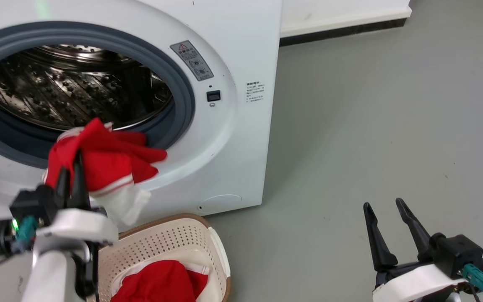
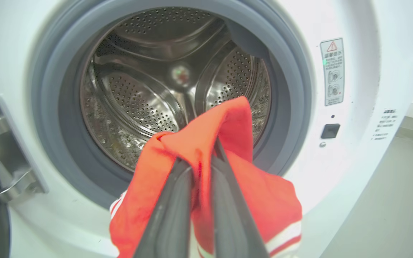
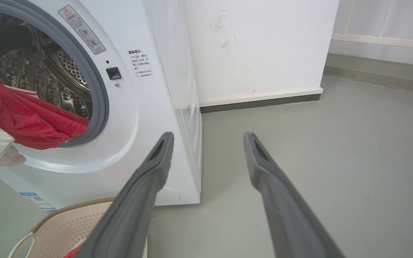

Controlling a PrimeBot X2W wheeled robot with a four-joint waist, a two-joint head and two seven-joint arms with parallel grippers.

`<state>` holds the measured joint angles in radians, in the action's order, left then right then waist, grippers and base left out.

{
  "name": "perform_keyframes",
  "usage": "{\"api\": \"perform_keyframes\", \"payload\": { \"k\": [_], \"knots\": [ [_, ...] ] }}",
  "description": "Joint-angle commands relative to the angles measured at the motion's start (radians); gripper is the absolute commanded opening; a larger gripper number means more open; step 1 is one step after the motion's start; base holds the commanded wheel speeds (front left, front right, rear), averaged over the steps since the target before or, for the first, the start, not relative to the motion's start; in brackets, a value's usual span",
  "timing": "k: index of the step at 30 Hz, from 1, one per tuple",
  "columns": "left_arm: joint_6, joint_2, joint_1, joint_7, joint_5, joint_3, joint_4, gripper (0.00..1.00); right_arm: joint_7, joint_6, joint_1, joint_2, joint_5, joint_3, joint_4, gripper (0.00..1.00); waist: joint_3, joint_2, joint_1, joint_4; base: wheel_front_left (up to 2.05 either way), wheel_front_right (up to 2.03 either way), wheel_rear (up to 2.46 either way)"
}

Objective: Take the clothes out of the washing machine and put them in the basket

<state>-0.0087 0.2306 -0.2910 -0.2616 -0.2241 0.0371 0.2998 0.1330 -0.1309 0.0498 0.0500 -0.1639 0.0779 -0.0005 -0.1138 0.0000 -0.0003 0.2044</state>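
One red garment (image 1: 107,163) clamped in my left gripper (image 1: 70,163), tail trailing over washing machine (image 1: 233,126) porthole lip; basket (image 1: 162,243) just below, toward me. My right gripper (image 1: 383,203) spread wide, empty, well apart rightward.

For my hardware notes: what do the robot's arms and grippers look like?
Left gripper and right gripper each have two long dark tapering fingers on a black block, backed by a white shell. Teal connectors with cables sit at the wrists; a green light glows on the left.
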Motion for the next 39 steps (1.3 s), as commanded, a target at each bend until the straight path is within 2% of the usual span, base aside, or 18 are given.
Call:
{"api": "perform_keyframes", "payload": {
  "k": [1, 9, 14, 18, 23, 28, 35, 39],
  "knots": [
    [0.006, -0.014, 0.046, -0.005, 0.002, 0.002, -0.035, 0.0, -0.004, 0.0, 0.018, 0.001, 0.005, 0.001, -0.008, 1.0, 0.016, 0.0, 0.0003, -0.011, 0.0, 0.0, 0.0],
    [0.03, -0.082, 0.278, 0.005, -0.014, -0.022, -0.189, 0.0, -0.024, 0.0, 0.052, 0.0, 0.013, -0.007, -0.037, 1.0, 0.019, 0.0, 0.0003, -0.046, 0.0, 0.0, 0.0],
    [0.041, -0.117, 0.38, 0.016, -0.019, -0.056, -0.214, 0.0, -0.029, 0.0, 0.049, 0.0, 0.018, -0.001, -0.051, 1.0, -0.011, 0.0, 0.0003, -0.067, 0.0, 0.0, 0.0],
    [0.043, -0.135, 0.402, 0.012, -0.022, -0.086, -0.197, 0.0, -0.029, 0.0, 0.025, 0.001, 0.02, 0.002, -0.06, 1.0, -0.058, 0.0, 0.0003, -0.083, 0.0, 0.0, 0.0],
    [0.041, -0.146, 0.356, 0.003, -0.035, -0.092, -0.125, 0.0, -0.024, 0.0, -0.017, 0.0, 0.022, 0.022, -0.071, 1.0, -0.15, 0.0, 0.0003, -0.078, 0.0, 0.0, 0.0],
    [0.016, -0.148, 0.267, -0.002, -0.035, -0.1, -0.029, 0.0, -0.015, 0.0, -0.068, 0.0, 0.014, 0.031, -0.072, 1.0, -0.264, 0.0, 0.0003, -0.058, 0.0, 0.0, 0.0],
    [-0.034, -0.135, 0.101, -0.005, -0.026, -0.116, 0.213, 0.0, 0.009, 0.0, -0.137, 0.0, 0.002, 0.063, -0.044, 1.0, -0.377, 0.0, 0.0003, -0.013, 0.0, 0.0, 0.0],
    [-0.047, -0.119, 0.011, -0.006, -0.016, -0.115, 0.35, 0.0, 0.029, 0.0, -0.165, 0.0, -0.014, 0.078, -0.027, 1.0, -0.428, 0.0, 0.0003, 0.024, 0.0, 0.0, 0.0]
  ]
}}
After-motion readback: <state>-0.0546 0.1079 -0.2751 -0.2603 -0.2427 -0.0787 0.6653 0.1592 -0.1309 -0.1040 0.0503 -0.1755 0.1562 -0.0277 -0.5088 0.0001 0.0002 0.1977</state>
